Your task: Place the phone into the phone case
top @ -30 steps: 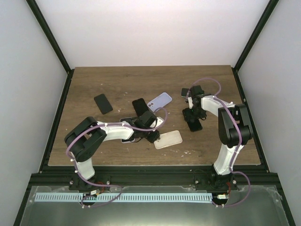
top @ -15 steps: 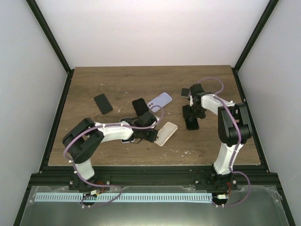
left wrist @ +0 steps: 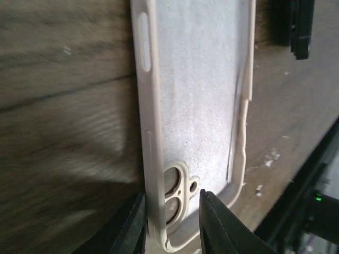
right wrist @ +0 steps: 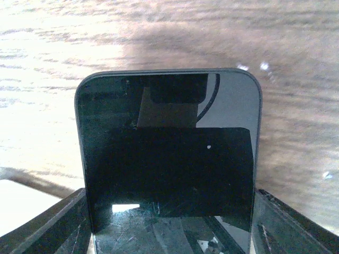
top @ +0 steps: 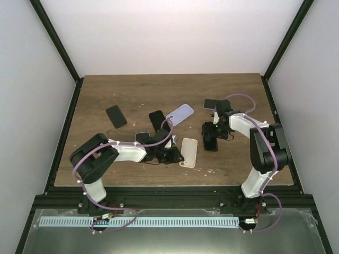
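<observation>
The beige phone case [top: 189, 152] lies open side up on the table, in front of centre. My left gripper [top: 172, 155] is slightly open around its left rim at the camera-cutout end. In the left wrist view the case [left wrist: 201, 79] runs away from my gripper [left wrist: 172, 227], one finger outside the rim and one inside. My right gripper [top: 214, 130] is shut on a black phone [top: 210, 139], holding it by its long edges just right of the case. In the right wrist view the phone [right wrist: 169, 159] fills the space between my fingers, screen up.
A black phone [top: 116, 116] lies at the left. Another black phone [top: 157, 119] and a lilac case [top: 180, 112] lie behind the left gripper. A small dark phone [top: 211, 103] lies behind the right arm. The table's front edge is close below the case.
My left gripper has swung the beige case round from lying crosswise to pointing front to back. My right gripper has carried the black phone a little left, towards the case.
</observation>
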